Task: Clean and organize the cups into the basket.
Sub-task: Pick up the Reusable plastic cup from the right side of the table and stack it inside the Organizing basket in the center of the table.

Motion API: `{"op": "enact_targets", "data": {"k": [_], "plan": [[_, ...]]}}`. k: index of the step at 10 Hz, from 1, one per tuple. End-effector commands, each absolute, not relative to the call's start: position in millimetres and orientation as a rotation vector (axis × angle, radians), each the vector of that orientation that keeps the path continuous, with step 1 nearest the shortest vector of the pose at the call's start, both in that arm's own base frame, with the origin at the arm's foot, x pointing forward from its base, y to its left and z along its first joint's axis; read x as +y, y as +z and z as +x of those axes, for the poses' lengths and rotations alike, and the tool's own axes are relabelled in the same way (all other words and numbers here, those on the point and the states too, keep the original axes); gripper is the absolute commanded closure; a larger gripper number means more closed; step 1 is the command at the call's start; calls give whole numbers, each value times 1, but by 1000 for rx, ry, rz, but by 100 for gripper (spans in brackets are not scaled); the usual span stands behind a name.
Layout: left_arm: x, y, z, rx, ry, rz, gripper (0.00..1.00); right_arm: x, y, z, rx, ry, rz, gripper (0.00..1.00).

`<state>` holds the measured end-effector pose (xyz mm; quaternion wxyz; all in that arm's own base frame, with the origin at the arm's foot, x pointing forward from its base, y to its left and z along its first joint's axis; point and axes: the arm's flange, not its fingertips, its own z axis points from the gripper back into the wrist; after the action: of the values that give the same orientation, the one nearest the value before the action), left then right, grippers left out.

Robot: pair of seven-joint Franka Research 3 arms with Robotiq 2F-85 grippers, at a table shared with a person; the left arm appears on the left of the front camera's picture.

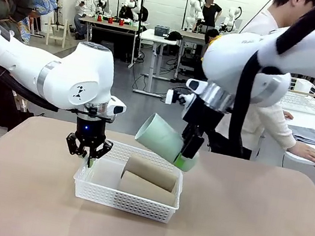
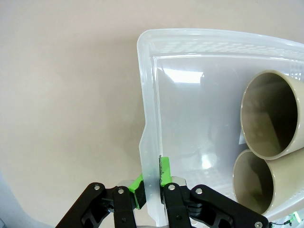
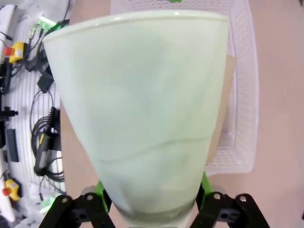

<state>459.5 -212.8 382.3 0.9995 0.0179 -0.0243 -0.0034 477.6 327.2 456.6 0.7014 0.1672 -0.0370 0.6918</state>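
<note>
Right wrist: mint cup [image 3: 142,109] hiding basket [image 3: 247,95].

Robotics lab: rows of worktables [image 1: 159,36], seated people [image 1: 84,2], floor cables [image 3: 45,142].

— What do you look like?

— I am two glossy white arms with rounded joints. My left arm [image 1: 61,76] has a silver ring, small dark marks on its shell and a blue light at the wrist. Thick black cable runs over my right arm [image 1: 302,58].

— And your grippers?

— Left gripper [image 1: 86,155] and right gripper [image 1: 186,154] are black linkages (silver screws at the pivots) with bright green pads [image 2: 164,171].
</note>
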Motion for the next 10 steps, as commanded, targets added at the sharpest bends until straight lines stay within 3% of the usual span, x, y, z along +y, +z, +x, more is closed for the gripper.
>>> {"op": "enact_targets", "data": {"k": [1,6,10], "plan": [[-214,383,460,-56,-6,34,100,351,457,492,-8,1543,350,20],[-214,383,460,-56,-6,34,100,377,402,522,123,1504,299,20],[-214,383,460,-56,-6,34,100,375,393,517,162,1528,312,20]]}}
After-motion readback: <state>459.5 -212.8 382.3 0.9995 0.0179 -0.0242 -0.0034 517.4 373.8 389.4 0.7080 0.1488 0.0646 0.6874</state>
